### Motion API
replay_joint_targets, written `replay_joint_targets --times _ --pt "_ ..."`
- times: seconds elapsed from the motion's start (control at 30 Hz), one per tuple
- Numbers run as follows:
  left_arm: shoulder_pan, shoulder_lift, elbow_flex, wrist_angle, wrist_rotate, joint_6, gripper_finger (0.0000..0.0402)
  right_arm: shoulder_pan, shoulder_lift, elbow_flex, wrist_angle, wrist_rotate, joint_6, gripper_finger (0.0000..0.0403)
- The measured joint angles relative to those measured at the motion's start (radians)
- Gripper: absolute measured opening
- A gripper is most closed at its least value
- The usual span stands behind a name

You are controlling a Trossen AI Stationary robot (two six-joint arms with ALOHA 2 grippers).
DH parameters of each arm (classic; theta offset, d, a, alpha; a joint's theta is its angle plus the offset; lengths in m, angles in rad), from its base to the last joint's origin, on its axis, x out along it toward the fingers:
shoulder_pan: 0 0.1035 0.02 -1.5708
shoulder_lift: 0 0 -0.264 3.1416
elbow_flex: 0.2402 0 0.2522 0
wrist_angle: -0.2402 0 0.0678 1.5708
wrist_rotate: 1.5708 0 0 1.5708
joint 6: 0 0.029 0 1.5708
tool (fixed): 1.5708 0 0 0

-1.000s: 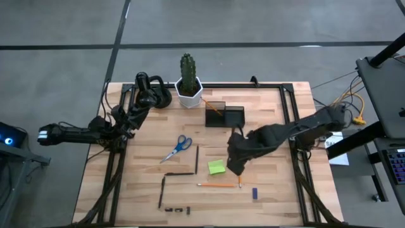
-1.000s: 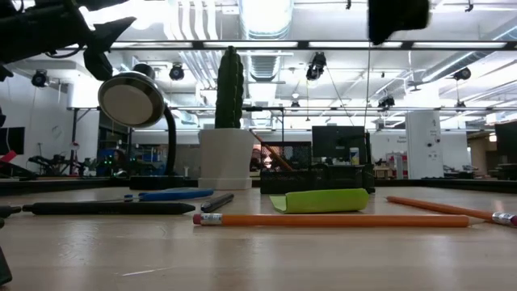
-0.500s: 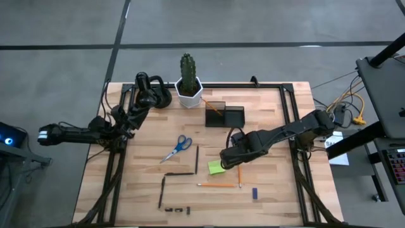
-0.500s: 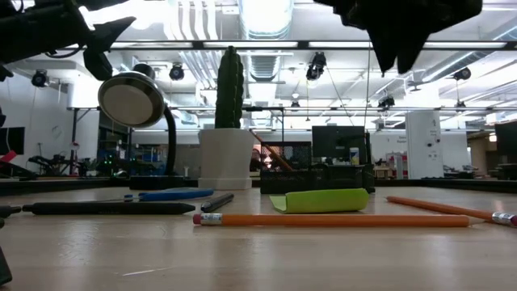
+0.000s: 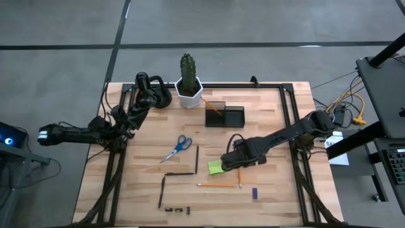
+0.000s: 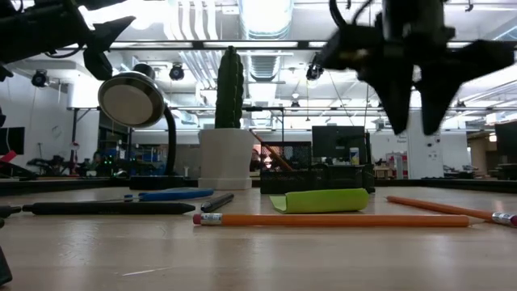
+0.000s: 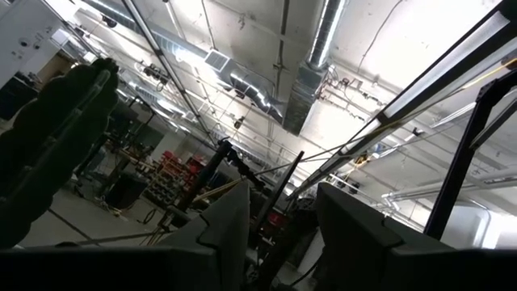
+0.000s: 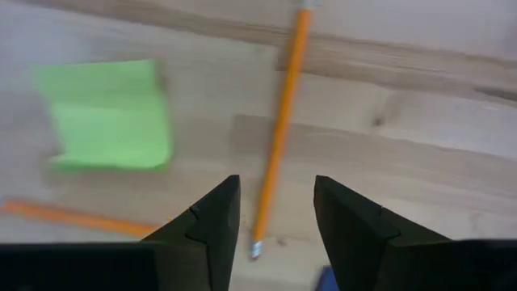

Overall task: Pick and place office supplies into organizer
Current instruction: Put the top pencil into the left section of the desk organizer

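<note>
Right gripper is hovering open over a pencil on the wooden table; its arm is partly hiding the pad.

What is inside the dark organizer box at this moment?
One orange pencil leans in the taller compartment of the organizer, its end sticking out over the rim. The lower compartment looks dark; whether anything lies at its bottom cannot be seen.

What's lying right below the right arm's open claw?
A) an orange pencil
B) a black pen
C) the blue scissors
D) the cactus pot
A: the right wrist view shows an orange pencil running between the open fingers of the right gripper, with the green sticky-note pad off to one side.
</note>
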Motion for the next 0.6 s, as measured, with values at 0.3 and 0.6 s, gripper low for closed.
replay_joint_targets --times 0.3,0.6 --pt "0.000 0.000 0.000 0.000 0.001 0.000 0.0130 -0.007 -0.001 -0.170 0.259 -0.036 0.103 0.0149" --pt "0.000 0.000 0.000 0.000 0.000 0.000 0.0130 -0.009 -0.001 -0.247 0.304 -0.031 0.149 0.0136"
